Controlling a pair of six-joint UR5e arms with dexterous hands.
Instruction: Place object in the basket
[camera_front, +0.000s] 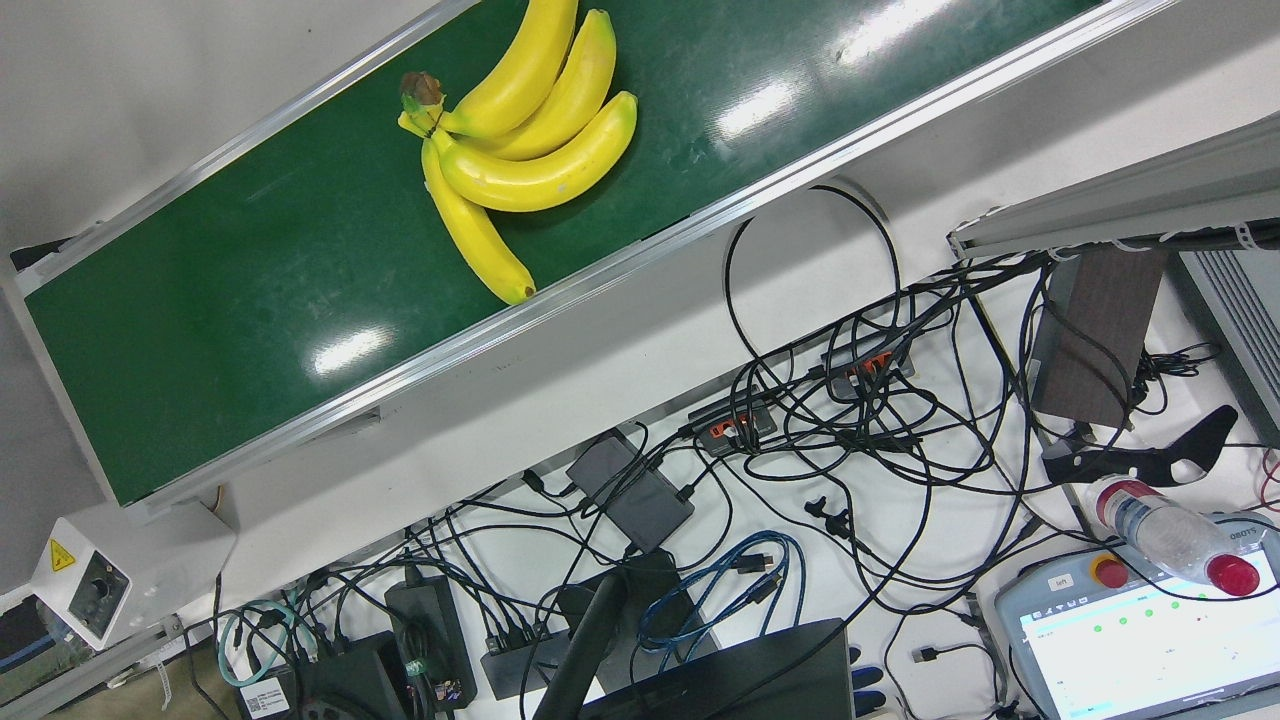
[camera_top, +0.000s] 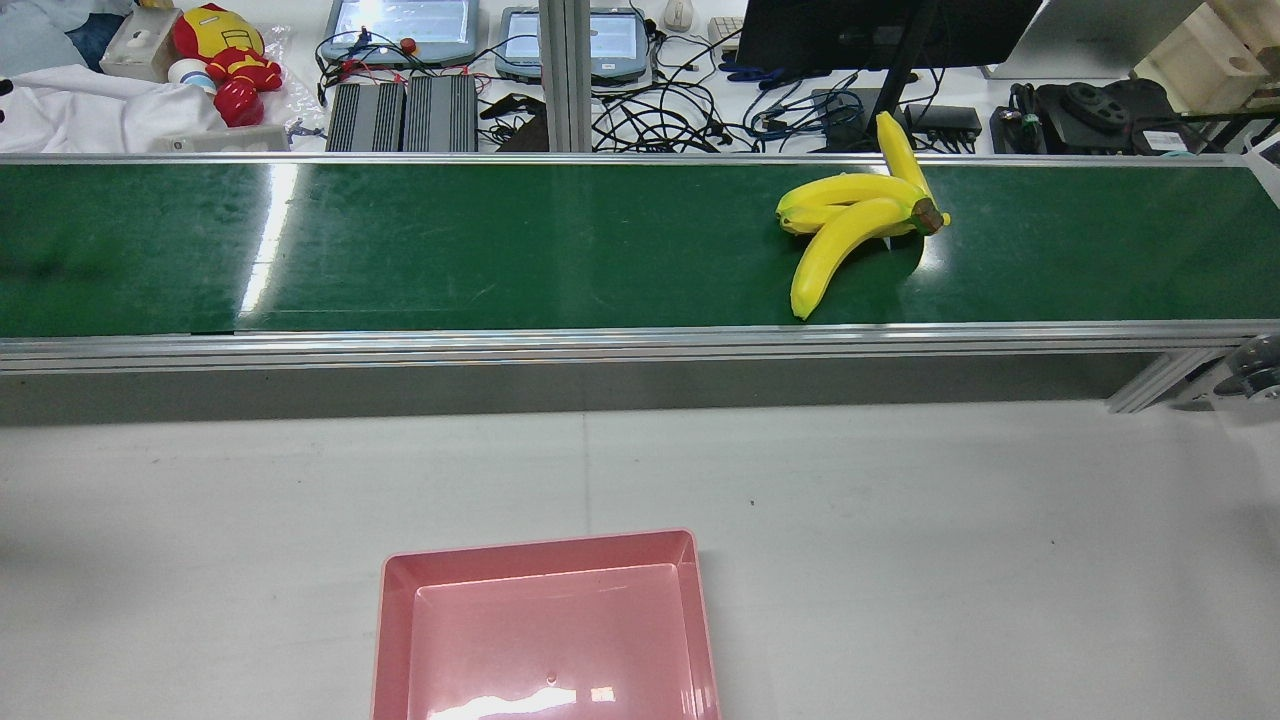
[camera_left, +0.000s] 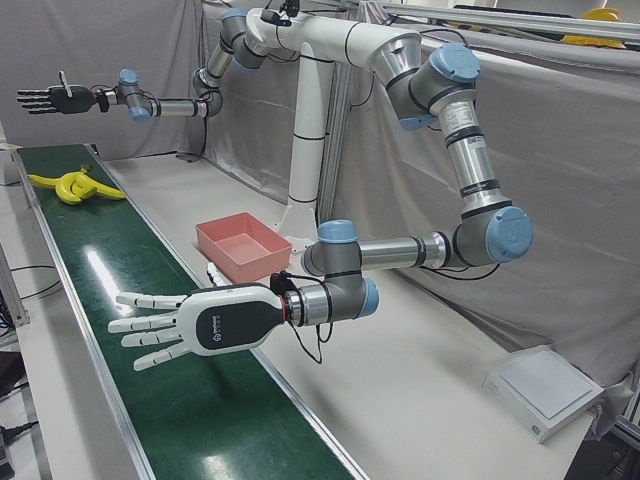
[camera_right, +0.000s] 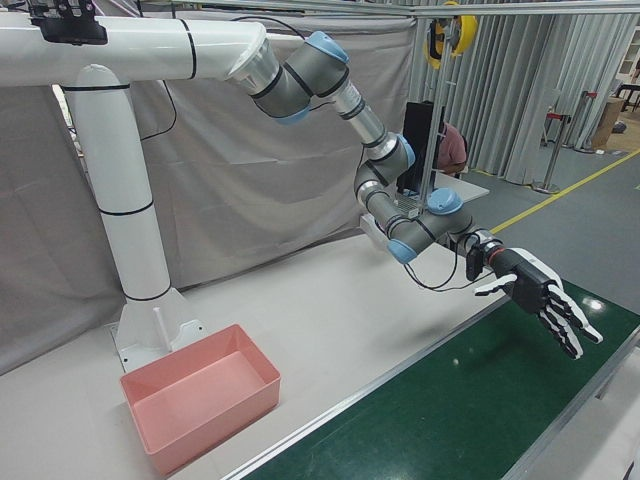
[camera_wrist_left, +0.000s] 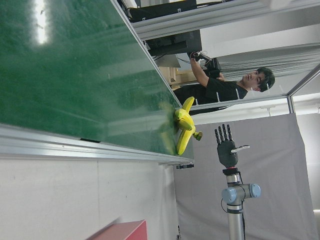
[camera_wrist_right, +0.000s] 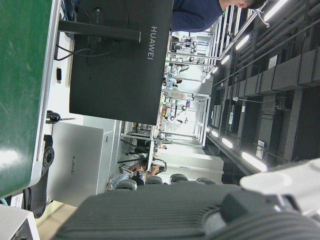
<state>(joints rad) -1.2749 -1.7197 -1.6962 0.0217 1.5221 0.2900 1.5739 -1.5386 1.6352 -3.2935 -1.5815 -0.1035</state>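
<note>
A bunch of yellow bananas lies on the green conveyor belt, toward the robot's right end in the rear view. The empty pink basket stands on the white table on the robot's side of the belt. In the left-front view my left hand is open, fingers spread flat, over the near stretch of belt, far from the bananas. My right hand is open, held high above and beyond the bananas. The left hand view shows the bananas and the right hand behind them.
Beyond the belt's far rail lie tangled cables, a monitor, teach pendants and a water bottle. A person sits past the belt. The white pedestal rises behind the basket. My left hand hovers over the belt.
</note>
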